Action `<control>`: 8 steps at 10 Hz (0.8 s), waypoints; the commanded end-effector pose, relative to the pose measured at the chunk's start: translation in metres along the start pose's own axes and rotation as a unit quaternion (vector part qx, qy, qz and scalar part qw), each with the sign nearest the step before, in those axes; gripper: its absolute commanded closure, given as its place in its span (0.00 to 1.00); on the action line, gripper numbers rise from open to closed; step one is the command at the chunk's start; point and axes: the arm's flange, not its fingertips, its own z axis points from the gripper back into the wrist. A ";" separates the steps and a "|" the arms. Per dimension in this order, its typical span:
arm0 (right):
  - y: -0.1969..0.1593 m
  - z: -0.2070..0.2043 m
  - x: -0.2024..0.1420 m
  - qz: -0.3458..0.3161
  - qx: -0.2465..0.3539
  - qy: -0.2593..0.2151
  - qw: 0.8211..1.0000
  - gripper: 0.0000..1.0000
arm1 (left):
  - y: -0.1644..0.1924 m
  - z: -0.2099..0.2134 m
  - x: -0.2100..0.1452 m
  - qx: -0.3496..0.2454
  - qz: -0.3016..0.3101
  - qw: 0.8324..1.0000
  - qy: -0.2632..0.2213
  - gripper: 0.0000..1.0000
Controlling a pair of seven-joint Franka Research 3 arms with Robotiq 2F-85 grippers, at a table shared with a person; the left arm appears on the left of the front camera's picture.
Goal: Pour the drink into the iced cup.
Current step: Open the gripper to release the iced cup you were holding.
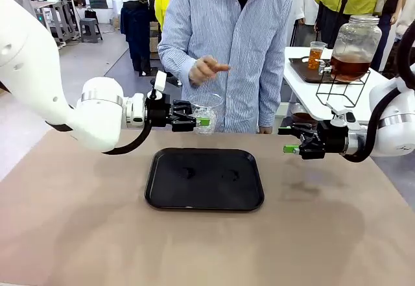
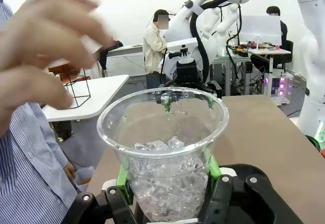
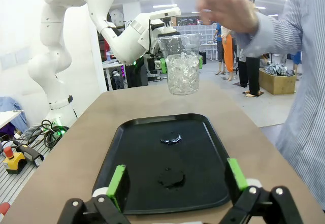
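The iced cup (image 1: 207, 109), clear plastic with ice cubes in its lower half, hangs in the air above the far edge of the black tray (image 1: 162, 198). My left gripper (image 1: 203, 121) is shut on it from the side. In the left wrist view the green pads (image 2: 122, 177) press against the iced cup (image 2: 163, 148). A person's hand (image 1: 207, 69) hovers just above its rim. My right gripper (image 1: 291, 148) stands open and empty to the right of the tray. The amber drink shows in a small cup (image 1: 316, 56) and a glass jar (image 1: 353, 47) on the white table behind.
In the right wrist view, the iced cup (image 3: 182, 66) hangs beyond the tray (image 3: 114, 148), which has two wet patches (image 3: 171, 139). My right gripper (image 3: 175, 183) is wide open in front of it. The person's sleeve (image 3: 304, 82) fills the right side. The jar rests on a wire stand (image 1: 342, 90).
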 end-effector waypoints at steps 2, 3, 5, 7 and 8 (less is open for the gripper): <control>-0.001 -0.001 0.003 -0.001 0.001 0.001 1.000 0.00 | -0.001 -0.001 0.004 -0.001 -0.004 1.000 -0.003 0.33; -0.001 -0.001 0.003 -0.001 0.001 0.001 1.000 0.00 | -0.001 -0.001 0.004 -0.001 -0.004 1.000 -0.003 0.33; -0.001 -0.001 0.003 -0.001 0.001 0.001 1.000 0.00 | -0.001 -0.001 0.004 -0.001 -0.004 1.000 -0.003 0.33; -0.001 -0.001 0.003 -0.001 0.001 0.001 1.000 0.00 | -0.001 -0.001 0.004 -0.001 -0.004 1.000 -0.003 0.33; -0.001 -0.001 0.003 -0.001 0.001 0.001 1.000 0.00 | -0.001 -0.001 0.004 -0.001 -0.004 1.000 -0.003 0.33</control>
